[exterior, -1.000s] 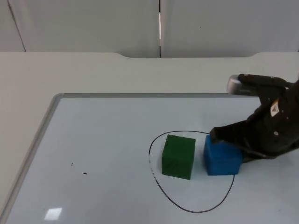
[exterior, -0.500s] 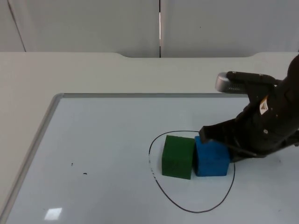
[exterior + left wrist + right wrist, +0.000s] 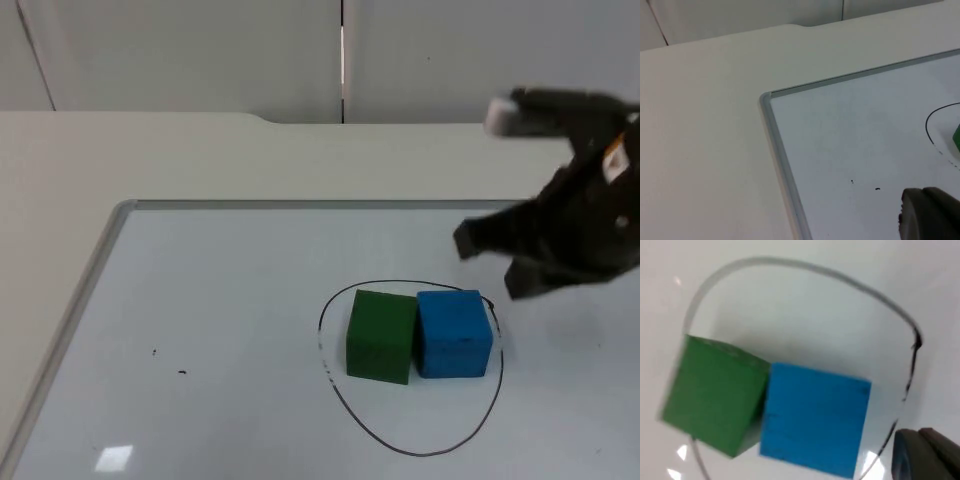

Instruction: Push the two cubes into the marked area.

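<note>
A green cube [image 3: 381, 336] and a blue cube [image 3: 454, 333] stand side by side and touching inside the black drawn loop [image 3: 420, 453] on the whiteboard. The blue cube's right side lies close to the loop's line. My right gripper [image 3: 490, 266] hangs above and to the right of the blue cube, apart from it, its fingers spread with nothing between them. The right wrist view looks down on the green cube [image 3: 715, 395], the blue cube [image 3: 815, 417] and the loop [image 3: 790, 262]. A black fingertip [image 3: 930, 214] of my left gripper stands over the whiteboard's left part; that arm waits.
The whiteboard's grey frame [image 3: 80, 300] runs along its left and far sides, with the white table top [image 3: 200, 155] around it. Two small dark specks [image 3: 182, 373] mark the board left of the loop. The frame's corner [image 3: 766, 97] appears in the left wrist view.
The blue cube slid left until it touched the green cube inside the loop. My right gripper then let off it and rose up and to the right.
</note>
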`<control>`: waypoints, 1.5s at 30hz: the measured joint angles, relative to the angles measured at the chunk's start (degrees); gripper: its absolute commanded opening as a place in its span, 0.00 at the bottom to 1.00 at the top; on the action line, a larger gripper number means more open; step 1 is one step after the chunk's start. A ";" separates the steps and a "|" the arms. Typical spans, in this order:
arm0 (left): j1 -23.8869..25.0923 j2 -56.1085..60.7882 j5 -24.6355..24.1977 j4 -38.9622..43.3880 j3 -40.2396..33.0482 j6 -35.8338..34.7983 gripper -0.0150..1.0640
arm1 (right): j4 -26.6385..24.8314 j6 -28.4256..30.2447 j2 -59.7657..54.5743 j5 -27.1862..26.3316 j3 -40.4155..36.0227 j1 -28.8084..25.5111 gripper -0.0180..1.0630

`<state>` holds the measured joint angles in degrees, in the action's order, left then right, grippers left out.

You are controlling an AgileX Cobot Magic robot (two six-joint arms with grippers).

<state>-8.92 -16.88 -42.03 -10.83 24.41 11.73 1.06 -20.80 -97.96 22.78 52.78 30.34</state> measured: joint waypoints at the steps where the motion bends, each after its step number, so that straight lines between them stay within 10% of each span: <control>1: 0.00 0.09 0.00 -0.04 0.00 0.00 0.01 | 0.11 0.47 2.67 0.82 0.00 0.00 0.02; 23: 0.00 9.76 0.19 -1.64 0.13 1.28 0.01 | 5.99 7.21 45.47 16.35 0.03 0.00 0.02; 45: 0.00 16.65 -14.60 -5.61 5.12 6.06 0.01 | 7.09 13.30 72.36 21.89 -8.12 0.00 0.02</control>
<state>-8.92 -0.22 -56.63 -16.45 29.53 17.78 8.15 -7.50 -25.60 44.67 44.66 30.34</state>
